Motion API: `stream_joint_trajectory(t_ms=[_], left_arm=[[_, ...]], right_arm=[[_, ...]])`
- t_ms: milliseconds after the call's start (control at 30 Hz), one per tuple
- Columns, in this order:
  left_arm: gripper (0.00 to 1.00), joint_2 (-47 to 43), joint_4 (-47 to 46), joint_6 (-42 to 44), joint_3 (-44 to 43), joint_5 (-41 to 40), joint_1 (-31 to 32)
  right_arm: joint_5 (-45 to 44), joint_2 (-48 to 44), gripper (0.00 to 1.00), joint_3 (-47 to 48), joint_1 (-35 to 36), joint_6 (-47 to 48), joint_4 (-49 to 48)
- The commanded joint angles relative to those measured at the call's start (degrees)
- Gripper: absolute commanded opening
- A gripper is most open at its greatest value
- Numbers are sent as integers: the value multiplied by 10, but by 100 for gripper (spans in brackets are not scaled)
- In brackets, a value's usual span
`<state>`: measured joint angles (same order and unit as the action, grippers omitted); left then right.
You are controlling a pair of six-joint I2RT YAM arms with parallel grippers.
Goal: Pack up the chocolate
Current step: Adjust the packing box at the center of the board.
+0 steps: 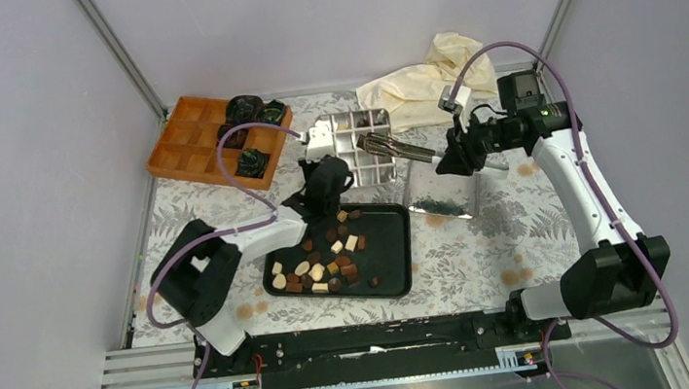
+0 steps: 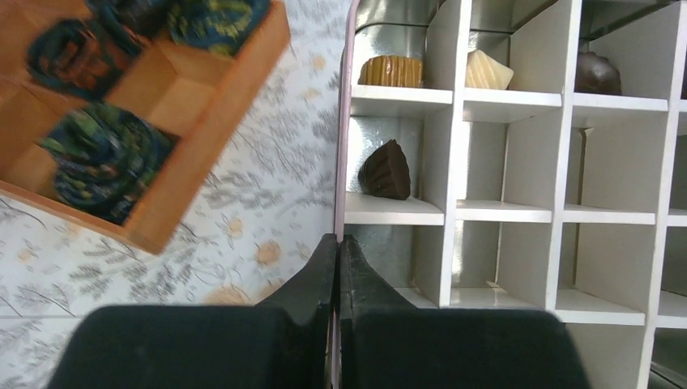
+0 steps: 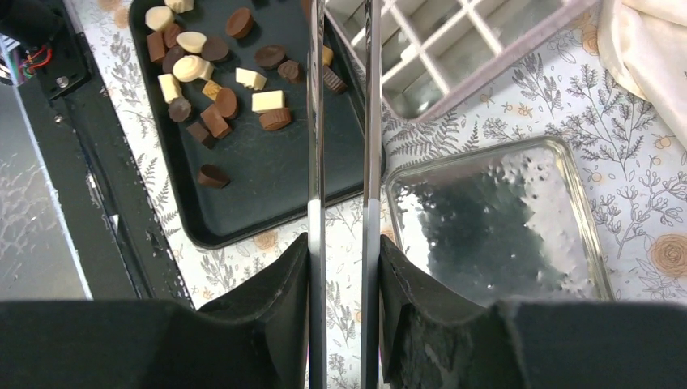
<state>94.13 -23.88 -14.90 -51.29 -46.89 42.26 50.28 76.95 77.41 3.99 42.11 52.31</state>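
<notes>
Several pieces of chocolate (image 1: 321, 264), dark, light brown and cream, lie loose on a black tray (image 1: 395, 257); the right wrist view shows them too (image 3: 212, 81). A silver box (image 1: 369, 167) with white dividers holds a few pieces: a ribbed brown one (image 2: 391, 71), a cream one (image 2: 488, 70), and dark ones (image 2: 598, 73) (image 2: 386, 170). My left gripper (image 2: 339, 239) is shut on the box's thin left wall. My right gripper (image 3: 343, 243) is shut on metal tongs (image 3: 316, 121), whose tips (image 1: 366, 140) reach over the box. What the tips hold is not visible.
The box's shiny lid (image 1: 440, 193) lies flat to the right of the tray. A wooden divided tray (image 1: 187, 149) with crumpled dark green patterned cloths (image 1: 245, 108) stands at the back left. A cream cloth (image 1: 426, 82) lies behind the box.
</notes>
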Motion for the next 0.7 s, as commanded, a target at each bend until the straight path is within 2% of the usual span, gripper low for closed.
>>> stream_joint_trajectory(t_ms=[0, 200, 467, 667], left_arm=[[0, 44, 97, -118, -73, 22, -12], [0, 122, 191, -186, -138, 117, -43], [0, 156, 205, -190, -162, 156, -61], [23, 137, 212, -204, -151, 165, -70]], right_arm=[[-35, 31, 0, 48, 22, -49, -52], [-70, 70, 0, 54, 28, -81, -76], [-116, 154, 0, 83, 63, -81, -62], [-125, 215, 0, 126, 80, -96, -59]])
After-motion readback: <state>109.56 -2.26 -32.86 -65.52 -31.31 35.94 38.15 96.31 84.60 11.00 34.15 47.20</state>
